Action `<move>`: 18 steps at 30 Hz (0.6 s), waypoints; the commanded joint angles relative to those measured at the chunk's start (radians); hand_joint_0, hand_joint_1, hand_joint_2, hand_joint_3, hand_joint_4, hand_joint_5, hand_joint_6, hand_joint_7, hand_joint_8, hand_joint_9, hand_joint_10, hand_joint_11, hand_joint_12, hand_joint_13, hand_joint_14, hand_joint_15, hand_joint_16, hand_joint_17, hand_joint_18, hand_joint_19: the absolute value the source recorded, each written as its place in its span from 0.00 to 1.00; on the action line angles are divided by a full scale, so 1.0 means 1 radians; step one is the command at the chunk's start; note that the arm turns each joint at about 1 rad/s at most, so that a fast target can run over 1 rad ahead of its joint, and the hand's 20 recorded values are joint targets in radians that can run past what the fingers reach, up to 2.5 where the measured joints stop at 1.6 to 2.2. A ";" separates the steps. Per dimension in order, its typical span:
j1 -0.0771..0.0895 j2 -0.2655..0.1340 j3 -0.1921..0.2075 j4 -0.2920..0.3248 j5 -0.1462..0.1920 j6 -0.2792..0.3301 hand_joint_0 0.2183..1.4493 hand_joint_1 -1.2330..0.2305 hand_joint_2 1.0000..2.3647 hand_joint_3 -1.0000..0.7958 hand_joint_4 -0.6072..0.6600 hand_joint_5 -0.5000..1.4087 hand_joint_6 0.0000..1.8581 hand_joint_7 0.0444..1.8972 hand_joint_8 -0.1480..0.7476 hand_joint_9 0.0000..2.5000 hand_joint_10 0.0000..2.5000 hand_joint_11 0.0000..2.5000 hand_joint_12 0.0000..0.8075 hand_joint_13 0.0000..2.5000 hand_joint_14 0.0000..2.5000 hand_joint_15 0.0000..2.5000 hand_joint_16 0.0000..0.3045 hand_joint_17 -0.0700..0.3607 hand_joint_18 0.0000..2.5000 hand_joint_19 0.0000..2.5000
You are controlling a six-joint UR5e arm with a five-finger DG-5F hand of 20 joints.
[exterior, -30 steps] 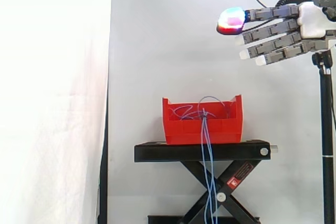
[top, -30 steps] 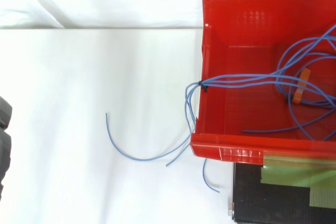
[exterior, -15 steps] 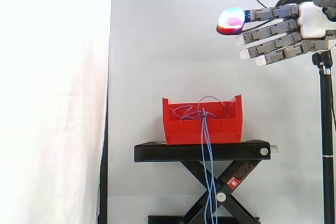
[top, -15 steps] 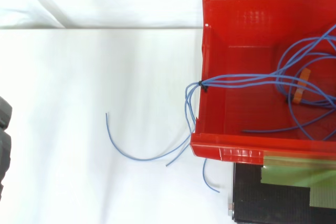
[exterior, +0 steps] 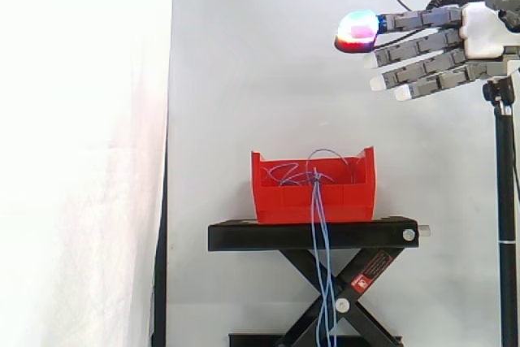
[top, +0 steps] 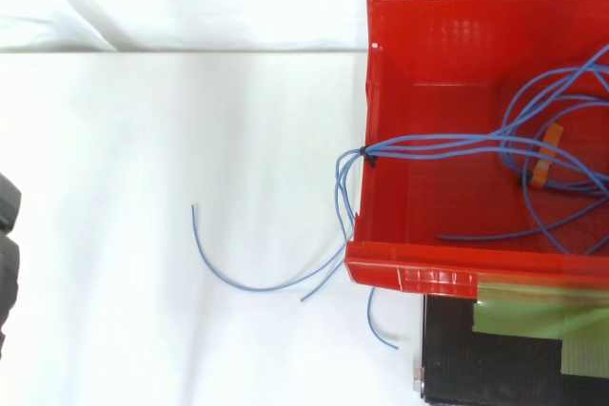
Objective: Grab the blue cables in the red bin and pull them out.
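One red bin (exterior: 284, 197) sits on one black scissor stand (exterior: 244, 236) before the white curtain (exterior: 81, 152). One bundle of blue cables (top: 447, 145) lies inside it. At least three strands are gathered by a black tie (top: 364, 157) at the bin's left rim in the top view, then spill over the wall. In the side view they hang down in front of the stand. One small orange tag (top: 545, 154) lies among the loops.

The hand (exterior: 479, 34) hangs high to the right, well apart from the bin, fingers (exterior: 422, 38) stretched straight and spread, holding nothing. A black pole (exterior: 505, 201) stands below it. A red label (exterior: 372, 270) on the stand's leg is too small to read.
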 commanded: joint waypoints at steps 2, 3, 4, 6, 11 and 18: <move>-0.001 0.000 0.000 0.016 0.000 0.000 0.34 0.33 0.00 0.00 0.53 0.30 0.00 0.06 0.35 0.00 0.00 0.00 0.44 0.00 0.00 0.02 0.20 0.47 0.00 0.07; 0.001 0.000 0.000 0.031 0.000 0.000 0.34 0.33 0.00 0.00 0.53 0.30 0.00 0.06 0.35 0.00 0.00 0.00 0.44 0.00 0.00 0.02 0.20 0.47 0.00 0.07; 0.001 0.000 0.000 0.065 0.001 0.000 0.34 0.33 0.00 0.00 0.53 0.30 0.00 0.06 0.35 0.00 0.00 0.00 0.44 0.00 0.00 0.02 0.20 0.47 0.00 0.07; 0.003 0.000 -0.001 0.095 0.006 -0.002 0.34 0.33 0.00 0.00 0.53 0.30 0.00 0.06 0.35 0.00 0.00 0.00 0.44 0.00 0.00 0.02 0.20 0.48 0.00 0.07; 0.019 -0.002 0.000 0.177 0.049 0.001 0.34 0.33 0.00 0.00 0.53 0.30 0.00 0.06 0.35 0.00 0.00 0.00 0.44 0.00 0.00 0.02 0.20 0.48 0.00 0.07; 0.035 -0.002 0.002 0.180 0.081 -0.002 0.34 0.33 0.00 0.00 0.53 0.31 0.00 0.06 0.35 0.00 0.00 0.00 0.44 0.00 0.00 0.02 0.20 0.48 0.00 0.07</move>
